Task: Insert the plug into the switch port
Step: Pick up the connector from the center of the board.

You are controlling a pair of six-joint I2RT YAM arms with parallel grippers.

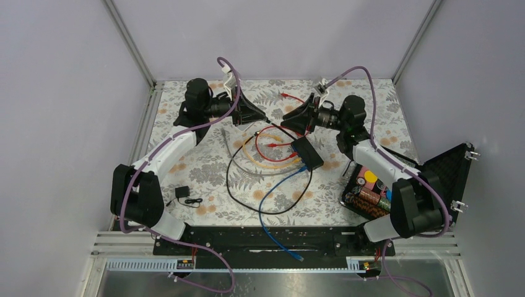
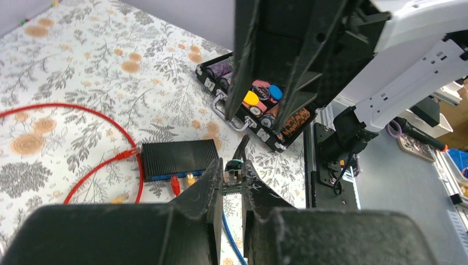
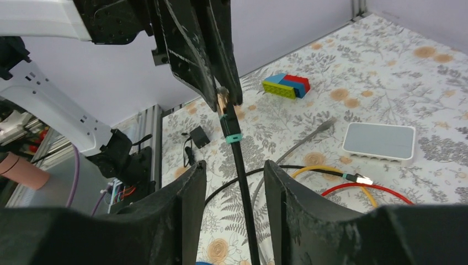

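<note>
Found the left gripper (image 1: 264,119) closed on the plug (image 2: 232,175), pinching it from both sides, above the far half of the desk (image 1: 210,179), about midway between the left and right edges. Noted a teal boot behind the plug and a black cable (image 3: 243,187) running down from it.

Found the right gripper (image 3: 234,164) open, tips facing the left gripper at close range, fingers standing either side of the black cable with a gap visible on each side.

Located the switch (image 1: 308,153) flat on the desk near its centre, slightly toward the right edge, well apart from the plug. Recorded its blue-edged side, carrying the switch port (image 2: 160,178), with a red connector (image 2: 175,184) and a yellow connector (image 2: 190,178) already seated. Could not resolve individual sockets.

Observed loops of red, yellow, grey and blue cable crowding the centre of the desk around the switch, the blue cable (image 1: 260,204) passing over the near edge.

Logged an open case (image 1: 371,189) of colourful jars and tubes at the near right corner, lid reaching past the right edge. Logged a small black adapter (image 1: 182,193) toward the near left corner and a white box (image 3: 379,142) beside the cable loops.

Saw bare floral cloth along the left edge and at the far right corner.
</note>
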